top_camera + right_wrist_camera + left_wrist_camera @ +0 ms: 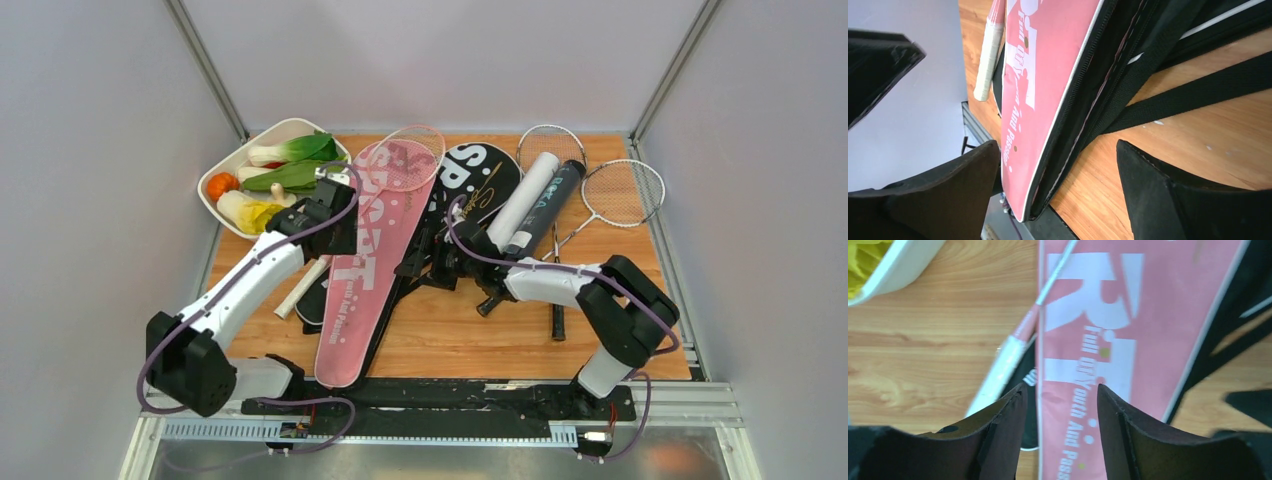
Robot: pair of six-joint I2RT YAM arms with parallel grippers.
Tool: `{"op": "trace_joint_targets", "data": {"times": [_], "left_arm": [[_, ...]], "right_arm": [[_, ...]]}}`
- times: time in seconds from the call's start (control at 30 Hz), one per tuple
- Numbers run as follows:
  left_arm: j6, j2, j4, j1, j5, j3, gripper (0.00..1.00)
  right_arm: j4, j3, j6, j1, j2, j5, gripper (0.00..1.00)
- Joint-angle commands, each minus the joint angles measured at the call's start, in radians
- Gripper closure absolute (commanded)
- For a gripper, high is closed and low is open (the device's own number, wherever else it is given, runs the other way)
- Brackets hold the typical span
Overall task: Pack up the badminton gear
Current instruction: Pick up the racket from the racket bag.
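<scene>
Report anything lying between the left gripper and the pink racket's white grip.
Nothing visible does. The left gripper hangs open above the pink cover at its left edge, and the white grip lies uncovered just beside that edge.

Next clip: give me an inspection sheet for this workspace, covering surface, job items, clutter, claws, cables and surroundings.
Surface: wooden tabletop, crowded toward the back.
Job's things: pink cover lies flat, with the pink racket across its far end. The black cover is beside it. The white tube and black tube lie side by side. Two silver rackets are at back right. No shuttlecocks seen.
Clutter: white dish of vegetables, back left.
Claws: left claw open over the pink cover's left edge, holding nothing. Right claw open by its right edge, holding nothing.
Cables: purple cables run along both arms.
Surroundings: grey walls on three sides.
</scene>
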Motion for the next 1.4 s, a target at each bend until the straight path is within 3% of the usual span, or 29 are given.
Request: {"op": "trace_joint_targets", "data": {"times": [0.0,0.13,0.6,0.93,1.13,1.2,1.27,1.37], "left_arm": [[0.255,0.077,-0.066,0.108,0.076,0.078,0.38],[0.356,0.213,-0.098,0.14,0.043,0.125,0.38],[0.439,0.513,-0.055,0.277,0.156,0.185,0.43],[0.45,0.556,-0.028,0.28,0.24,0.148,0.48],[0.45,0.54,-0.046,0.28,0.265,0.15,0.69],[0.428,0.528,-0.062,0.279,0.253,0.163,0.9],[0.403,0.517,-0.094,0.279,0.262,0.183,0.98],[0.365,0.463,-0.089,0.279,0.323,0.174,1.0]], "right_arm": [[-0.151,0.02,-0.131,-0.012,-0.141,0.133,0.08],[-0.178,0.005,-0.171,-0.012,-0.255,0.177,0.03],[-0.241,-0.019,-0.303,-0.022,-0.512,0.252,0.0],[-0.243,-0.057,-0.306,-0.055,-0.575,0.249,0.0],[-0.242,-0.052,-0.312,-0.055,-0.593,0.272,0.0],[-0.226,-0.057,-0.293,-0.055,-0.589,0.272,0.0],[-0.173,-0.08,-0.27,-0.055,-0.584,0.264,0.0],[-0.114,-0.129,-0.182,-0.056,-0.573,0.312,0.0]]}}
